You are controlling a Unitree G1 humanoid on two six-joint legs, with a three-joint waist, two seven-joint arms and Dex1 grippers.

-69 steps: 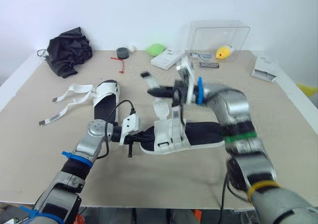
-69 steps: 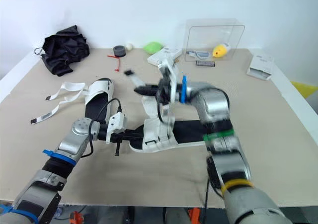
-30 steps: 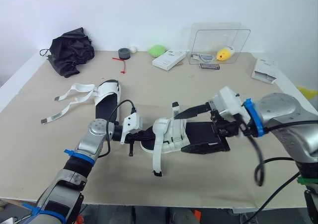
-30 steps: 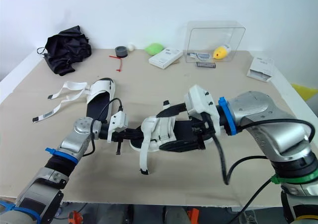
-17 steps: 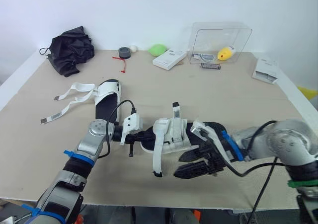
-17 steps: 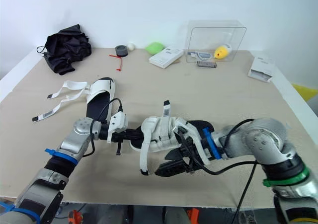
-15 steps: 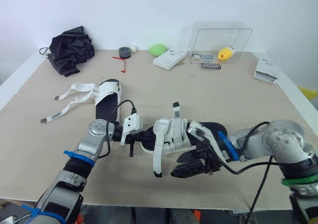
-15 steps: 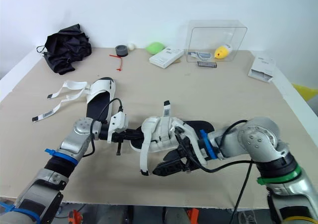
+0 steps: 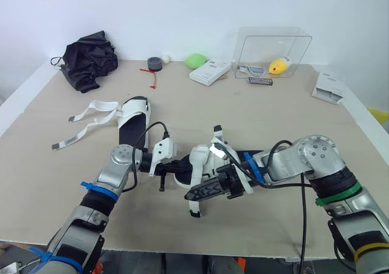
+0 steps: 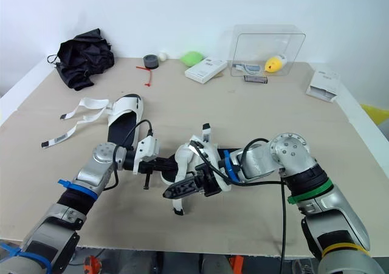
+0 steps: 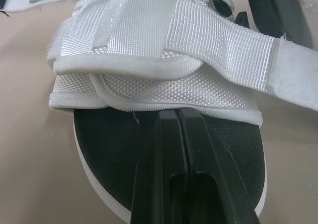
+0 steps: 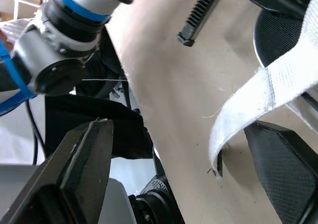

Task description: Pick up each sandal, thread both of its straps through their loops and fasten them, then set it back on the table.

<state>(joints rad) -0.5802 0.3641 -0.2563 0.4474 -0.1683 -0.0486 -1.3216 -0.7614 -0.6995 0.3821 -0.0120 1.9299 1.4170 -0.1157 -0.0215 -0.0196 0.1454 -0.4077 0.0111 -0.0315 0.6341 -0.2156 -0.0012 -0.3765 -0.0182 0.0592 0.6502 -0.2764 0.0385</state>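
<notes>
The near sandal, white straps on a black sole, lies at the table's middle front. My left gripper is shut on the toe end of its sole, just under the front strap. One loose white strap hangs down off the sandal's near side. My right gripper is open and low at that strap, with one finger on each side of its free end. The second sandal lies further back on the left, with both its straps spread out flat.
Along the back edge lie a black bag, a tape roll, a green lump, a white box and a clear box holding a yellow object. A white packet lies at the far right.
My right gripper has swept from the sandal's heel side leftward along its near edge to the hanging strap, and has opened. The left gripper and the sandal have stayed put.
</notes>
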